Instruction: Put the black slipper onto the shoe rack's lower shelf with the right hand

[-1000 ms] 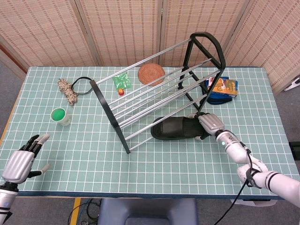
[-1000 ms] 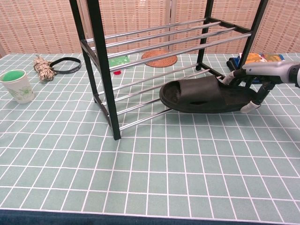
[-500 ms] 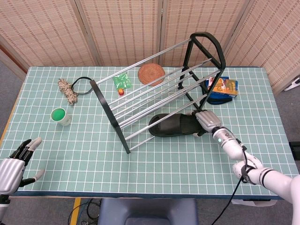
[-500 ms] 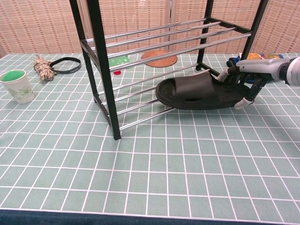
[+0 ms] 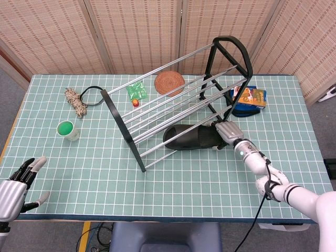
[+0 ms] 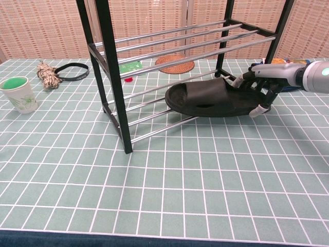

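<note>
Right hand: the right hand (image 6: 259,88) grips the heel end of the black slipper (image 6: 213,99), fingers (image 6: 255,82) curled down over the top of the heel, one pale fingertip showing below the sole at the table side (in the head view the hand (image 5: 227,131) covers the heel entirely).

Black slipper: lies sole down, toe pointing into the shoe rack (image 6: 110,77), its front part resting across the rails of the lower shelf (image 6: 154,103); the heel end sticks out past the front rail, over the table (image 6: 164,195), in the right hand's hold. From the head view (image 5: 191,137) the toe sits under the upper rails.

Left hand: the left hand (image 5: 13,186) is at the near left edge of the table, holding nothing, fingers (image 5: 32,166) extended and apart, thumb out to the side; seen only in the head view.

Shoe rack: black end frames, silver rails, standing mid-table (image 5: 173,100).

Others: a green-topped paper cup (image 6: 18,93) well to the left; a coil of rope (image 6: 47,73) behind it; a round woven coaster (image 5: 169,83) and a green packet (image 5: 136,91) behind the rack; a snack box (image 5: 250,97) to its right.
</note>
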`<state>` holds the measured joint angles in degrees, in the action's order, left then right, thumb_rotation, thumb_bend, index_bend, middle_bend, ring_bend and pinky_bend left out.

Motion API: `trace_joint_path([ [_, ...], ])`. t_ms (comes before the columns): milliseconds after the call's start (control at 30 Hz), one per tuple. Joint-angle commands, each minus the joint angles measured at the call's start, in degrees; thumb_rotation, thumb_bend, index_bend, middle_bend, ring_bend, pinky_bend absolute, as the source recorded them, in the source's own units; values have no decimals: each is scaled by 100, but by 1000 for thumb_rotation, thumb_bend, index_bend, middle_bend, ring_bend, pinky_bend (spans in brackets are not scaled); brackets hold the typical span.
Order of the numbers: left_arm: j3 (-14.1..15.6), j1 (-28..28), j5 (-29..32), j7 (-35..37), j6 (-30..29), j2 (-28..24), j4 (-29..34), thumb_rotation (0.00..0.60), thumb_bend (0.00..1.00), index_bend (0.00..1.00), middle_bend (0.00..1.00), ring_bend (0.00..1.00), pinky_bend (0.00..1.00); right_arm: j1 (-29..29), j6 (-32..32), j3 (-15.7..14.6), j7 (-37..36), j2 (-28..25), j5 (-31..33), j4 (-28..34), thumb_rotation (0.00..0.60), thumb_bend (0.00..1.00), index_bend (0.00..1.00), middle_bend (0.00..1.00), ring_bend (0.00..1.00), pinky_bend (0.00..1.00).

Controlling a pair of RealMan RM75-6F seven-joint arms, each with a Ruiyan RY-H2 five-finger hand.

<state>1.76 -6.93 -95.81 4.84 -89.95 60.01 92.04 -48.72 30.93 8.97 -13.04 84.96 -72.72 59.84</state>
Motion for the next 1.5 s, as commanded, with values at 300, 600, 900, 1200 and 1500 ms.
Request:
trace_joint_path([
  [300, -99, -43, 160, 160, 121, -68, -23, 600, 262, 54, 120, 93, 292, -173, -81, 39, -218, 167, -138, -189, 600, 174, 327, 262, 158, 223],
  [600, -115, 0, 130, 276, 44, -105, -60, 600, 262, 54, 120, 93, 292, -326, -225, 46, -389, 395, -188, -560, 600, 175, 327, 258, 157, 223],
  [900, -126, 4, 123, 275, 60, -108, -63, 600, 262, 54, 120, 93, 292, -399, -218, -30, -619, 460, -413, -769, 600, 171, 159, 31, 16, 128],
  [1200, -138, 14, 119, 254, 61, -107, -64, 600, 262, 55, 120, 93, 293, -430, -182, -115, -788, 401, -579, -803, 600, 170, 0, 0, 0, 47],
  [1500, -143, 25, 97, 216, 47, -92, -67, 600, 262, 57, 120, 93, 293, -384, -100, -171, -592, 238, -557, -562, 600, 170, 0, 0, 0, 44],
])
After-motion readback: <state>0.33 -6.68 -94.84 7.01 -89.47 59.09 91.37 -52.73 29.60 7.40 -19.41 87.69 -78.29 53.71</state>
